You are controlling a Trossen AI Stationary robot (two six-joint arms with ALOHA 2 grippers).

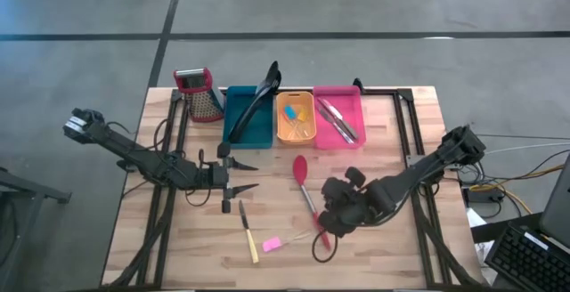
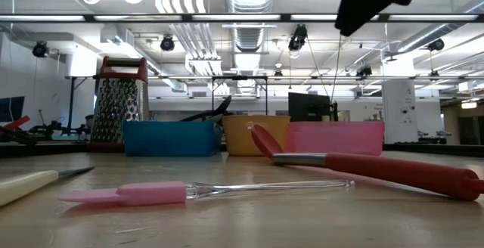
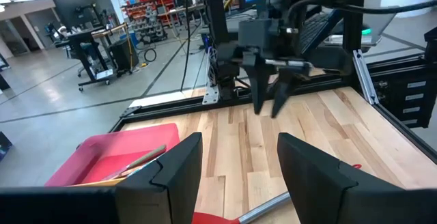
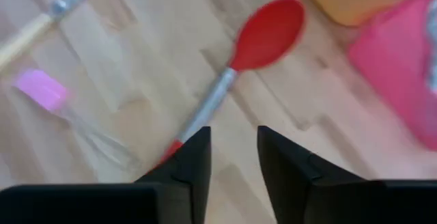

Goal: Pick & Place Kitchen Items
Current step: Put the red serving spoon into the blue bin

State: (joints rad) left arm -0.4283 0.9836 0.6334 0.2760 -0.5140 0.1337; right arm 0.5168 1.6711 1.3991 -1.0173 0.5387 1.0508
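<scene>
The wooden table (image 1: 374, 256) carries three bins in a row along its far edge: a teal bin (image 1: 248, 118) with a black slotted spatula (image 1: 258, 96) leaning out of it, an orange bin (image 1: 295, 118) with small yellow and blue pieces, and a pink bin (image 1: 338, 116) with metal tools. A metal box grater (image 1: 199, 93) with a red top stands just beside the teal bin. The left gripper (image 1: 239, 174) hovers over the table's left middle, fingers spread apart and holding nothing. The right gripper (image 4: 233, 157) hangs above the handle of the red spoon (image 1: 307, 194); its fingers stand slightly apart with nothing between them, and the spoon lies flat on the wood, bowl towards the orange bin. Near the front edge lie a cream-handled knife (image 1: 248, 231) and, just beside it, a pink-headed spatula (image 1: 283, 240) with a clear handle.
</scene>
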